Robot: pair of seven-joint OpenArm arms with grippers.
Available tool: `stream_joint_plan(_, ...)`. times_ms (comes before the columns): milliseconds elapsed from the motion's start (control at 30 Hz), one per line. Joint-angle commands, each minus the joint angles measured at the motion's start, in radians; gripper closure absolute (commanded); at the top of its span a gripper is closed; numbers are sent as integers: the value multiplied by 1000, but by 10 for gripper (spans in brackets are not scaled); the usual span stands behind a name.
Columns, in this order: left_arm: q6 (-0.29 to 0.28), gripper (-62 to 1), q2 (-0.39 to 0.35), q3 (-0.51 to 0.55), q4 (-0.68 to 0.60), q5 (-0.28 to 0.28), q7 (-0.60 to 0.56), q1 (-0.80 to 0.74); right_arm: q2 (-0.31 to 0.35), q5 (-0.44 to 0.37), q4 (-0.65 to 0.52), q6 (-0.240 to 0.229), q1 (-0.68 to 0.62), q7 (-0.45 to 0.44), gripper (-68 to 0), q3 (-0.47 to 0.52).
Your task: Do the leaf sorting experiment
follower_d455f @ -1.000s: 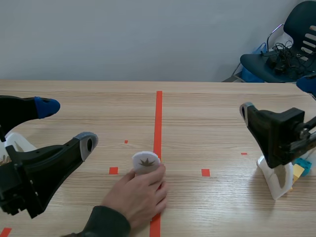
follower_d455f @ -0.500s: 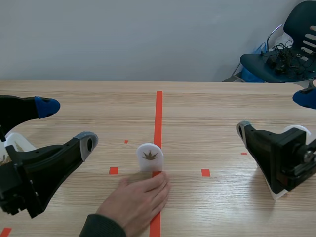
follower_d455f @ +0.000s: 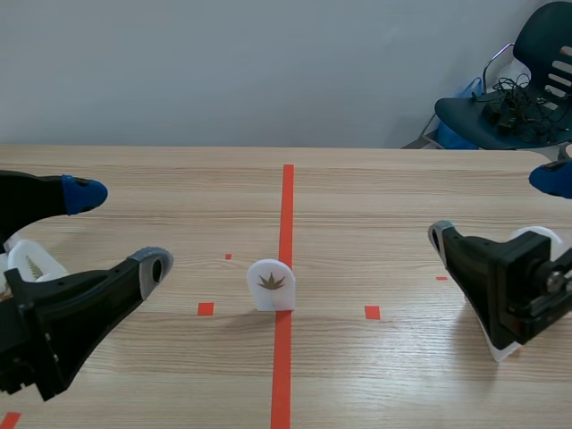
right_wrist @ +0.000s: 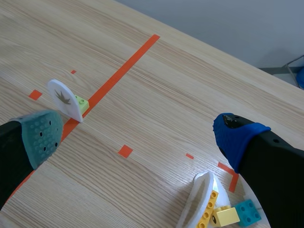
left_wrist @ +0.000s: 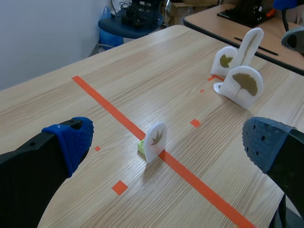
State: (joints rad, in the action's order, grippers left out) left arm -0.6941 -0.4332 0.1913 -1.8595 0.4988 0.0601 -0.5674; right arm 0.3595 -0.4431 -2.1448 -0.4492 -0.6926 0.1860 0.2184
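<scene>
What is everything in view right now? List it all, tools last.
centre leaf card: 1, white with a brown maple-like leaf, upright on the long tape line, green brick at its foot.
right leaf cards: 3, white, grouped at the table's right side; one shows a ginkgo leaf, one stands tall and edge-on.
left leaf card: at least 1, white, behind the left tool.
toy bricks: a few, yellow and blue, at the foot of the right cards.
chair: 1, dark blue, beyond the far right corner, cables on its seat.
table: 1, light wood.
left tool: 1, black, open, low left.
right tool: 1, black, open, low right.
</scene>
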Motion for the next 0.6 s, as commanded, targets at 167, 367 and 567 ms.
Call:
stream_joint_plan(167,-2,-623,-36,49,-19,14,-10,3,71,-10,129,7,143,-13,-679,-127)
stream_joint_plan(367,-2,-623,-36,52,-19,14,-10,2,62,6,311,6,305,-56,-679,-293)
stream_joint_plan(567,-2,-623,-35,52,-19,14,-11,2,27,118,466,7,455,-108,-679,-474)
